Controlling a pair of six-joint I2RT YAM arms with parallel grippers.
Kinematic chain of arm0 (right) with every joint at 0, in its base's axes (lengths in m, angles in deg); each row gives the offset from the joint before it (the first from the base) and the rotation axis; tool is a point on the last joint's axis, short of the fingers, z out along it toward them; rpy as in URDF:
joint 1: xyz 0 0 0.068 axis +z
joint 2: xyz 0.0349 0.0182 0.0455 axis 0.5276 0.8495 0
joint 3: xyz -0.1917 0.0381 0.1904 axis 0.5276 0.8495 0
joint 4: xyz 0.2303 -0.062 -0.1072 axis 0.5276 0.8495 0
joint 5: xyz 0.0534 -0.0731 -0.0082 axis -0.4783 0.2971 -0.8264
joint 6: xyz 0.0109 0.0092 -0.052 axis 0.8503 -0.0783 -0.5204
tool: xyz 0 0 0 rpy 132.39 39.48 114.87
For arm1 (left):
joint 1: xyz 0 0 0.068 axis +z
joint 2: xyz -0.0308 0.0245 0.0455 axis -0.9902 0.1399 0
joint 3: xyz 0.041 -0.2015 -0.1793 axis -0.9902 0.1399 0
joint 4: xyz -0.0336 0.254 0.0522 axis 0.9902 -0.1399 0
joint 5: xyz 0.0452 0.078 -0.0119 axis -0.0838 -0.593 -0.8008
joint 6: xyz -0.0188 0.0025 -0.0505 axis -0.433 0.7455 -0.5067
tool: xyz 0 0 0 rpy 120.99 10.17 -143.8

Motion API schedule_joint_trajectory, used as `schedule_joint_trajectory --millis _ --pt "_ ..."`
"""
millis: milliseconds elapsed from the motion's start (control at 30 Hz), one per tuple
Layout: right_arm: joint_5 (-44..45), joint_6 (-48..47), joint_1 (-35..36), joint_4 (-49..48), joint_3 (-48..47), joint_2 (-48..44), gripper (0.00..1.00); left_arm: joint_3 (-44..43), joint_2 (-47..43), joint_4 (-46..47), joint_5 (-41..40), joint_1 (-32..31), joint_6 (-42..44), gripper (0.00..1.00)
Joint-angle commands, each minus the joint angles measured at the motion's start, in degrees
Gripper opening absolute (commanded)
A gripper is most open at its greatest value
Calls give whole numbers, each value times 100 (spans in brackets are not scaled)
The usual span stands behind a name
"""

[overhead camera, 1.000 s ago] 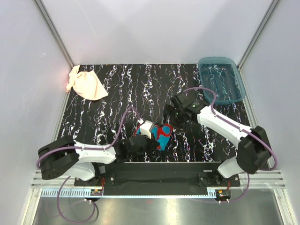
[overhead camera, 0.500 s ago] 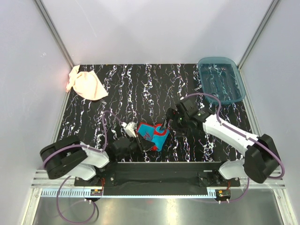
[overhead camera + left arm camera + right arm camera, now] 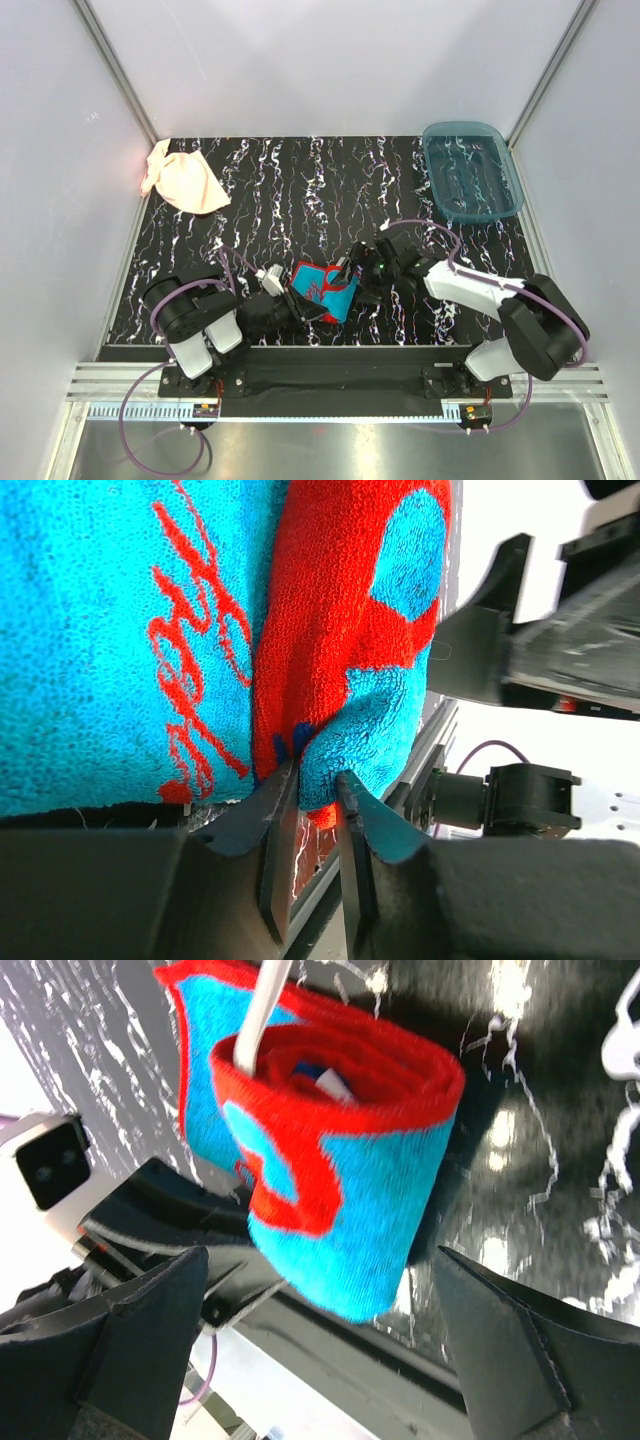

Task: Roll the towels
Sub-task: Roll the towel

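Blue towel sits low in the middle of the overhead shot, near the front edge of the black marbled surface, right between the two arms. It's bunched into a loose roll. From the right wrist cam the blue towel looks like a fat loop with the red edging running round the open end and a red shape across the blue side. There's a thin white strip poking out of that open end, and I can't tell what it is.

Left hand comes in from the lower left and has it. On the left wrist cam the left hand is nearly closed, with a little fold of the blue towel pinched between the two fingertips, right where the red patch meets the blue.

Right hand is on the other side of the roll, up and to the right of it. In its own view the right hand is spread wide and released, one finger on each side of the frame with the roll in the gap. It's holding nothing, and I can't tell if either finger even brushes the cloth.

Peach towel is way off in the upper left corner of the surface in a crumpled heap, well apart from both arms. See-through blue tray is in the upper right corner.
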Motion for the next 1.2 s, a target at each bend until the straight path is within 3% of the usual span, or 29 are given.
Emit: schedule_joint_trajectory --millis 0,133,300,500,633,733,767,833,933,967,1033,1067,1167 --pt "-65 77 -3 -767 57 361 100 144 -56 1909 159 97 -89 25" --pt "-48 77 23 -1338 214 705 92 162 -47 1918 230 159 -186 25" --pt "-109 217 32 -1945 487 1100 54 153 -161 1909 396 317 -222 25" --pt "-171 218 67 -1990 426 1189 7 -145 198 1892 834 396 -152 27" --pt "-31 104 67 -1429 164 1040 1 -313 410 1786 1038 387 -46 39" --pt "337 -89 67 -393 -187 846 0 -295 217 1410 995 388 77 61" --pt "426 -186 67 -155 -276 811 0 -295 -1 1269 977 387 199 74" --pt "689 -265 59 548 -530 741 0 -304 -318 655 915 396 357 84" --pt "883 -362 32 1129 -707 714 0 -566 -1466 -811 784 387 1058 95" --pt "901 -380 32 1305 -734 740 0 -672 -1750 -1816 714 370 1261 97" --pt "919 -388 6 1481 -830 802 0 -1118 -2591 -2971 293 204 2023 99" --pt "919 -415 -3 1639 -866 898 0 -1295 -2848 -4109 48 90 2341 99" --pt "919 -467 6 1929 -1024 1065 0 -2102 -3518 -5827 -1401 -683 3546 99"
